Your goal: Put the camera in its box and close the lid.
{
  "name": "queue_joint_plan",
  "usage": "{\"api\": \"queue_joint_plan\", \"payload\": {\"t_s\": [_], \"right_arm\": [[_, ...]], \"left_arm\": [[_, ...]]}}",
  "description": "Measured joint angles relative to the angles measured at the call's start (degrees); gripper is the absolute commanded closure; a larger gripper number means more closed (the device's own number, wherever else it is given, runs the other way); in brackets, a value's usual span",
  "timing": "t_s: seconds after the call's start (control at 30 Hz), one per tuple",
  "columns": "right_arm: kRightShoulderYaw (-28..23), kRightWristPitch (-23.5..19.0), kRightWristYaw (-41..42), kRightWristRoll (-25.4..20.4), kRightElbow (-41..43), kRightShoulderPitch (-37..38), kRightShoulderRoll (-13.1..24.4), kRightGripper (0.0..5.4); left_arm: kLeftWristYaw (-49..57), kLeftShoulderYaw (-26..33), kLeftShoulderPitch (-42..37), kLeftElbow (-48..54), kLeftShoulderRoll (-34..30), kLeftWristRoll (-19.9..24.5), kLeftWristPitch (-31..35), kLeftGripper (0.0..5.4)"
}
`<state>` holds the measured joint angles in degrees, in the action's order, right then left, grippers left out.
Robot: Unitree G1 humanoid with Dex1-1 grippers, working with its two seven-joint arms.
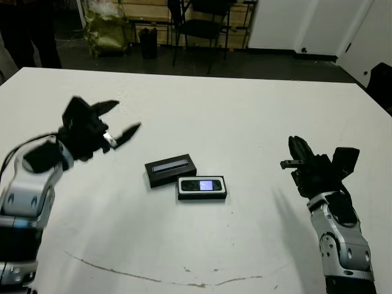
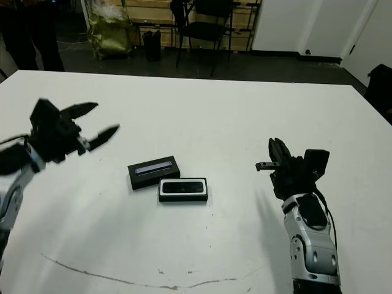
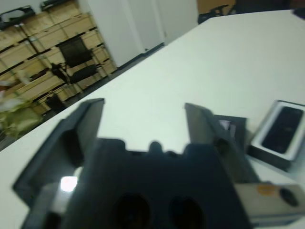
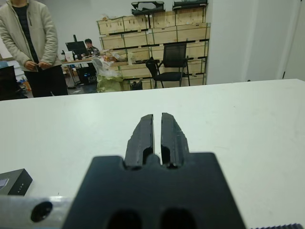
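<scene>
Now | camera (image 1: 202,185) in box (image 1: 181,193) | lid (image 1: 170,169) alongside, touching

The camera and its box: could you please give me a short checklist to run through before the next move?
1. Camera lies inside the box: ok, its screen faces up within the white lining.
2. Lid on the box: not ok, it lies on the table beside the box, touching its corner.
3. Left tool ready to grasp: ok, fingers spread, holding nothing, raised off to the lid's side.
4. Right tool ready to grasp: not ok, fingers shut, holding nothing, well away from the box.
5. Lid free to be lifted: ok, nothing rests on it.
6. Camera seated flush enough for the lid to close: cannot tell.
</scene>
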<state>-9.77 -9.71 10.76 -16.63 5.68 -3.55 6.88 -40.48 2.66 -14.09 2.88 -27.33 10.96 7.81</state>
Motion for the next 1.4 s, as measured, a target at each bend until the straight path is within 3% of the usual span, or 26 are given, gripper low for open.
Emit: {"api": "queue_joint_plan", "payload": {"t_s": [0.1,0.53,0.9,1.17,1.4], "right_arm": [[0.05,-0.41,-0.42,0.00,0.52,0.05,0.00,5.40],[0.17,-2.17,-1.47,-0.02,0.60,0.05,-0.01,5.40],[-0.43,0.75,0.26,-0.22,-3.37,-0.07,0.03,5.40],[-0.87,1.60,1.29,-0.67,-3.94,-0.17,0.05,5.40],[-1.33,2.43,2.22,-0.69,-5.85,-0.40,0.42,5.40]], "left_arm": [[-1.85,-1.34,1.40,0.29,-0.09,-0.10,-3.23,0.03],[-10.88,-3.65,2.01,-0.55,-5.83,1.01,0.20,0.03],[-24.02,-5.54,-5.13,-21.74,-7.58,2.07,-5.50,0.03],[-33.69,-5.34,-12.45,-39.94,-2.66,4.42,-12.25,0.03],[-37.54,-5.10,-14.94,-45.17,1.09,5.53,-12.56,0.03]]}}
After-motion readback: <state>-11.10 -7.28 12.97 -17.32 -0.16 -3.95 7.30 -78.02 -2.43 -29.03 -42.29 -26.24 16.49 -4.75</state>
